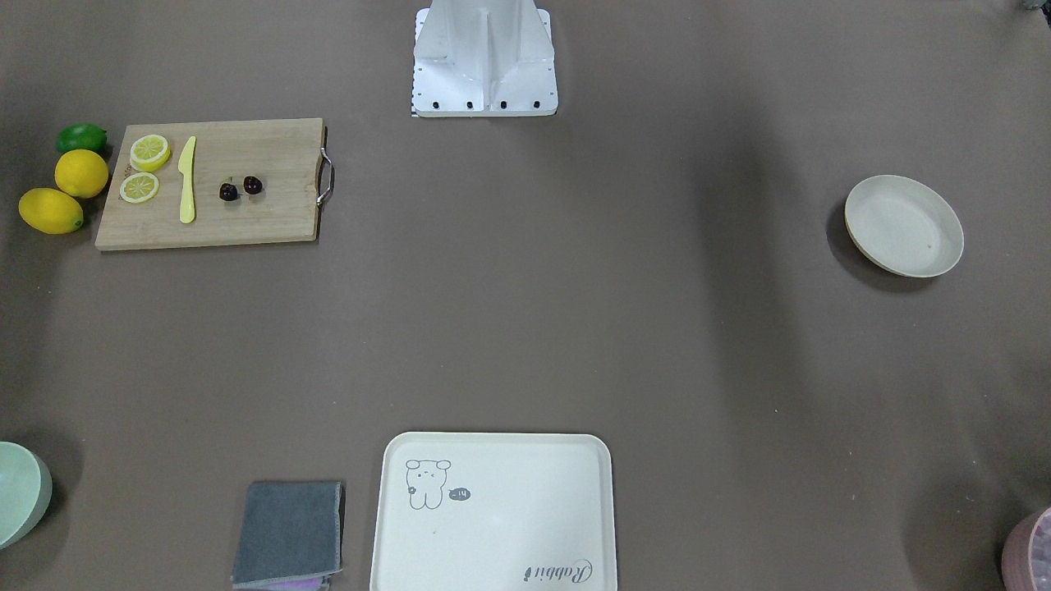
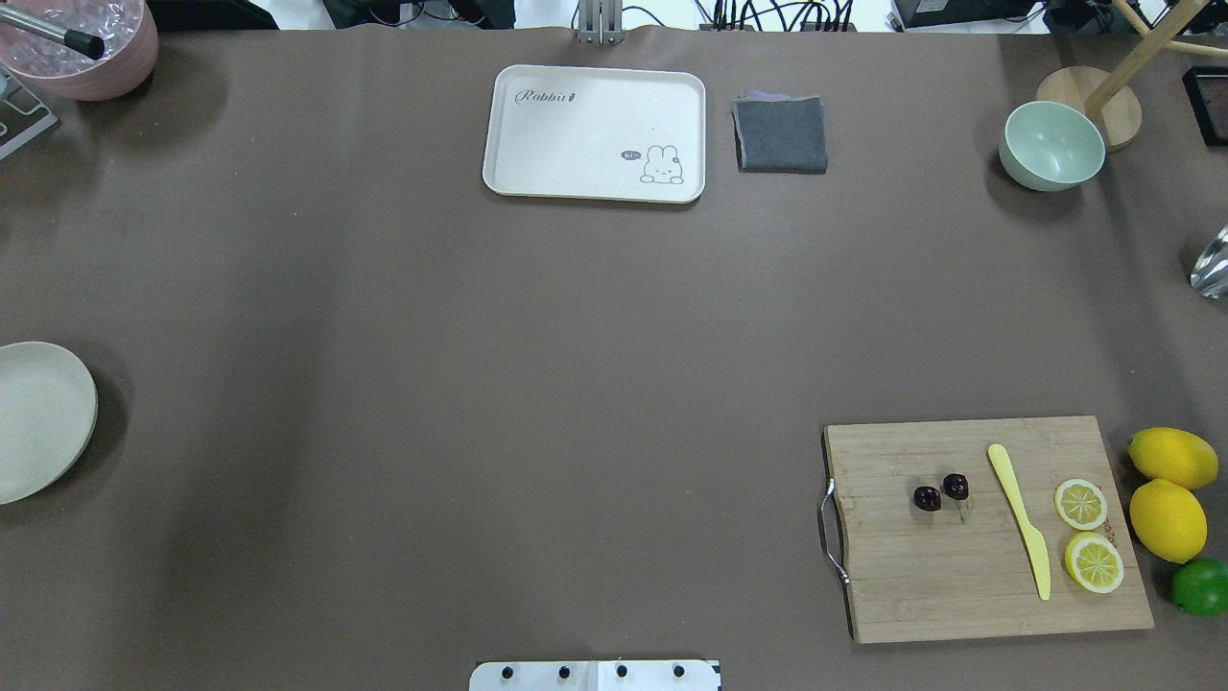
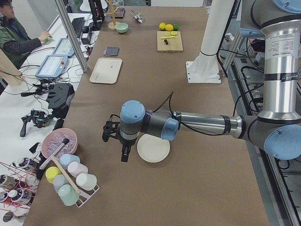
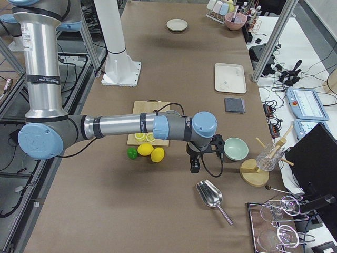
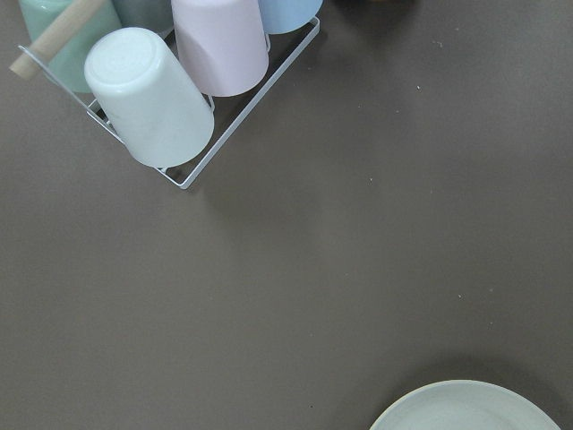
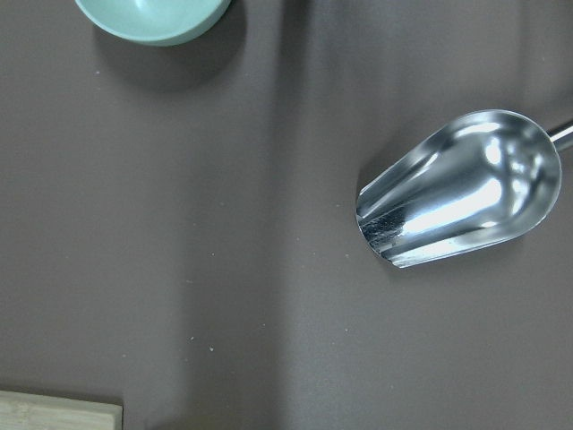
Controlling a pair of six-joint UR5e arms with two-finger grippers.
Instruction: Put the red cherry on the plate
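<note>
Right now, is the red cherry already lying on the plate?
No, the red cherry lies on the wooden cutting board, between its handle and the yellow knife, apart from the plate.

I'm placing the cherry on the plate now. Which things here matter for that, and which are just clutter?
For the job: red cherry, on the cutting board; plate.

Lying about: knife, lemon slices, lemons, lime, tray, grey cloth, green bowl, metal scoop, cups.

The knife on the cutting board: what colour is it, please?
Pale yellow; the knife shows best in the overhead exterior view.
</note>
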